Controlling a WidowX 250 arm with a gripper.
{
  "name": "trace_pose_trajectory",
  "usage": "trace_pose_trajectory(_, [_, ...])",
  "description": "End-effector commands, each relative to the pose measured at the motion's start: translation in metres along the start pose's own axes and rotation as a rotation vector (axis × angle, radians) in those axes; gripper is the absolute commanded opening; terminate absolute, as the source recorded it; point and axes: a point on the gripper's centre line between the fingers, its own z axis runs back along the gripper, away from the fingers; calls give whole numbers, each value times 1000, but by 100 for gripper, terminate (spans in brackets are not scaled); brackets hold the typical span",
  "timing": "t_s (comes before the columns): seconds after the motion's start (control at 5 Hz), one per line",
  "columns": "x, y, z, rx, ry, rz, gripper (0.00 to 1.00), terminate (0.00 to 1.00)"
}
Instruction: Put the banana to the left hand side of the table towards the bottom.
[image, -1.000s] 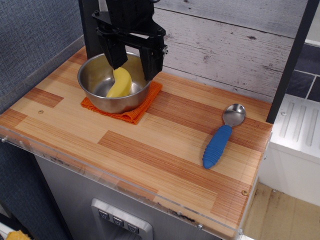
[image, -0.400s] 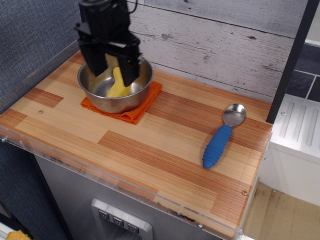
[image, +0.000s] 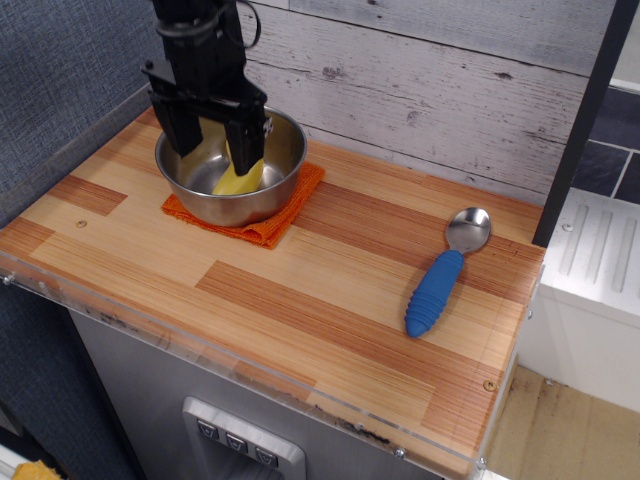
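Banana (image: 238, 180) lies in bowl (image: 275, 190), long axis unclear

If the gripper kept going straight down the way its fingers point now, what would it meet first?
Most likely the banana in the steel bowl: the open gripper points down over it, though the single view leaves depth uncertain.

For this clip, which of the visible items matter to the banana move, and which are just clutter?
Belongs to the job:
banana, lying in the steel bowl
gripper, open, lowered over the bowl
table, where the banana should end up

Just lying about:
orange cloth under the bowl
blue-handled spoon on the right
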Motion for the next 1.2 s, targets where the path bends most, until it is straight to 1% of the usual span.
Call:
trace_pose_trajectory(0.0, [21,5,-11,50,-44,34,100,0])
trace_pose_trajectory(0.2, [19,4,-26,53,-15,40,100,0])
trace_pose_trajectory(0.4, [20,2,-32,47,-4,37,100,0])
trace_pose_trajectory(0.6, [20,-4,-27,43,-21,30,0,0])
trace_pose_trajectory(0.8, [22,-8,-4,26,-73,17,0,0])
trace_pose_trajectory(1.0, [21,-4,31,-24,-144,-10,0,0])
